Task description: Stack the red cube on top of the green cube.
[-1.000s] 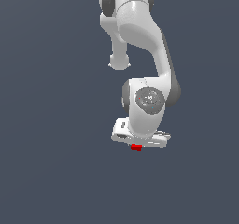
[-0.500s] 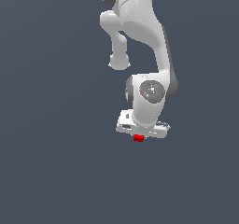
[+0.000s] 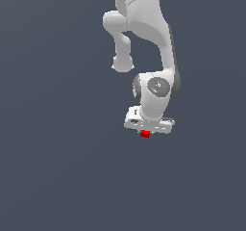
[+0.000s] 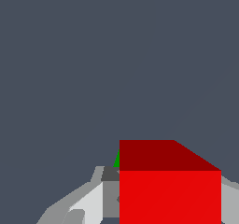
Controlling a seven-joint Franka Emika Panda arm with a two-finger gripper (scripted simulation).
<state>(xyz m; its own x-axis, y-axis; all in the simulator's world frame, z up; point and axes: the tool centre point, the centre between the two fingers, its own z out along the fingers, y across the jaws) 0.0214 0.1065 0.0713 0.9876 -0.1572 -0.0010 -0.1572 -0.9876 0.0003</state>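
The red cube (image 3: pixel 145 134) shows just under the white hand of my gripper (image 3: pixel 145 134) in the exterior view, held off the floor. In the wrist view the red cube (image 4: pixel 169 185) fills the space between my fingers (image 4: pixel 93 202), and the gripper (image 4: pixel 168 204) is shut on it. A thin sliver of the green cube (image 4: pixel 116 159) peeks out behind the red cube's edge in the wrist view. The green cube is hidden in the exterior view, behind the hand and arm.
A plain dark grey floor (image 3: pixel 57 167) stretches all around. The white arm (image 3: pixel 144 28) rises above the hand toward the top of the exterior view.
The hand with the red cube has moved a little upward in the exterior view and slightly toward its right; the arm's upper links have shifted with it.
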